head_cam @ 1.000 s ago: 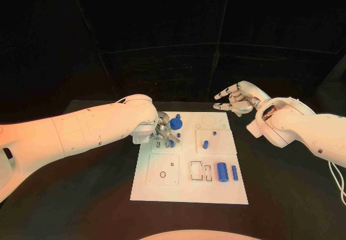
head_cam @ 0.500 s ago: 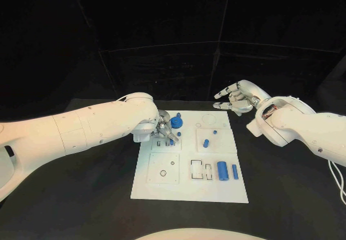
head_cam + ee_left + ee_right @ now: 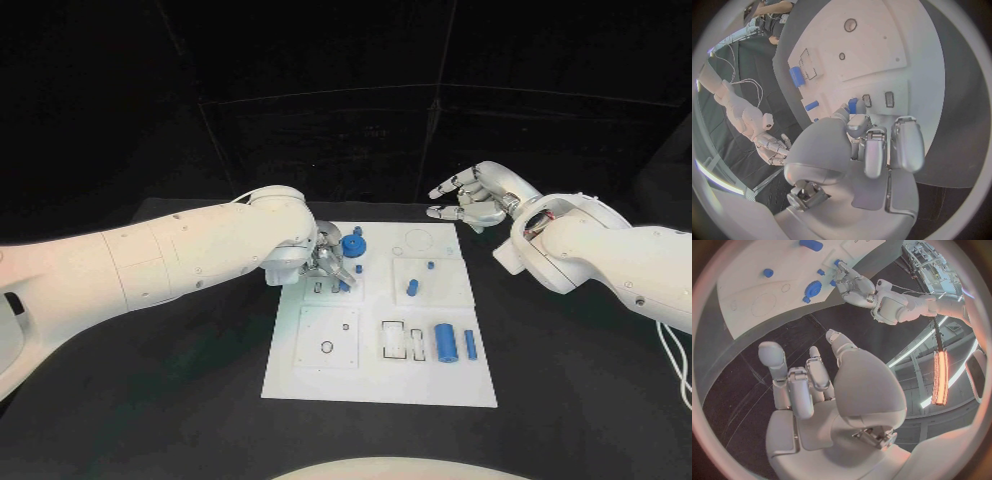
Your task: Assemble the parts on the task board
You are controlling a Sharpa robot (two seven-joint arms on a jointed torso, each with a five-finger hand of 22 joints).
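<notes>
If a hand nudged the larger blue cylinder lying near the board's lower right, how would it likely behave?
The larger blue cylinder lies on its side on the flat task board, so it would probably roll if pushed across its length. It looks rigid and small, so likely light. Its smooth, round surface may slip in a loose pinch. The thinner blue pin beside it might get knocked.

My head camera looks steeply down on the board (image 3: pixel 379 390) from above. My left wrist camera sits close behind the left hand (image 3: pixel 861 150), facing the board. My right wrist camera, behind the right hand (image 3: pixel 814 390), sees the board's far end from farther off.
</notes>
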